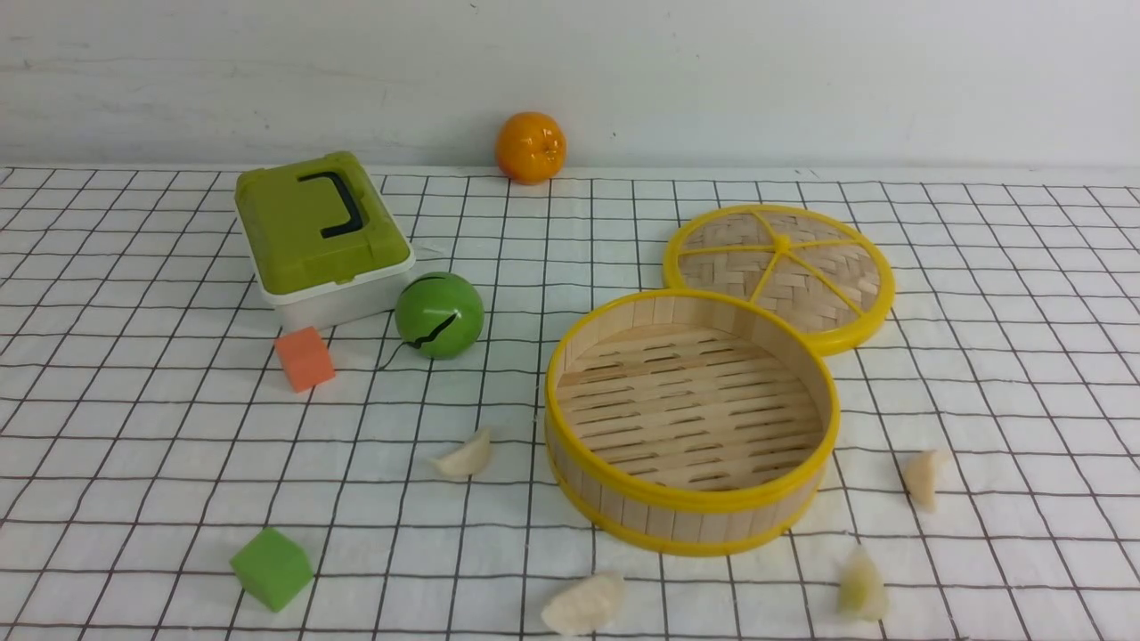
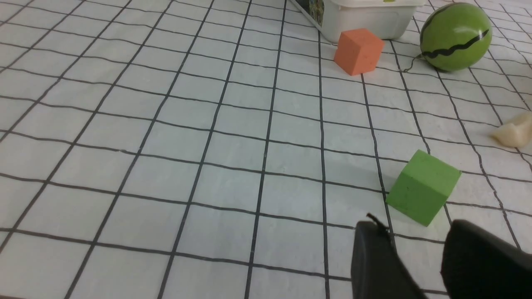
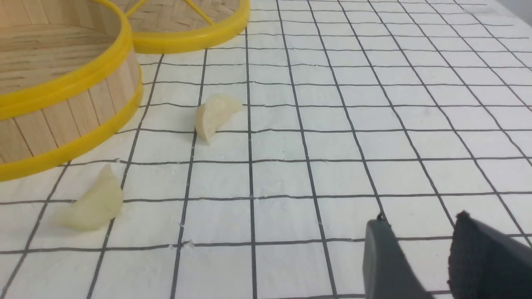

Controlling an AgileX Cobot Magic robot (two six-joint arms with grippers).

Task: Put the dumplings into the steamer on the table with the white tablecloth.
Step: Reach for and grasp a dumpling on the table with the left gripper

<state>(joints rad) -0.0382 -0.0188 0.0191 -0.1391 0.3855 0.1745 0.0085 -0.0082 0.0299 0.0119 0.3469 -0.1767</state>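
The steamer [image 1: 692, 515] stands empty at centre right on the white grid tablecloth [image 1: 134, 427]; its wall also shows in the right wrist view [image 3: 75, 112]. Dumplings lie around it: one to its left [image 1: 464, 458], one in front [image 1: 583, 604], a greenish one at front right [image 1: 861, 588], one to the right [image 1: 921, 479]. The right wrist view shows two of them [image 3: 216, 114] [image 3: 94, 205]. The left wrist view shows one [image 2: 513, 133]. My left gripper [image 2: 415, 232] is open and empty over the cloth near the green cube. My right gripper [image 3: 419, 226] is open and empty. Neither gripper shows in the front view.
The flat woven lid [image 1: 782, 271] lies behind the steamer. A green-lidded white box [image 1: 321, 236], a green ball [image 1: 439, 315], an orange cube [image 1: 305, 358], a green cube [image 1: 272, 568] and an orange [image 1: 530, 147] are on the left and back.
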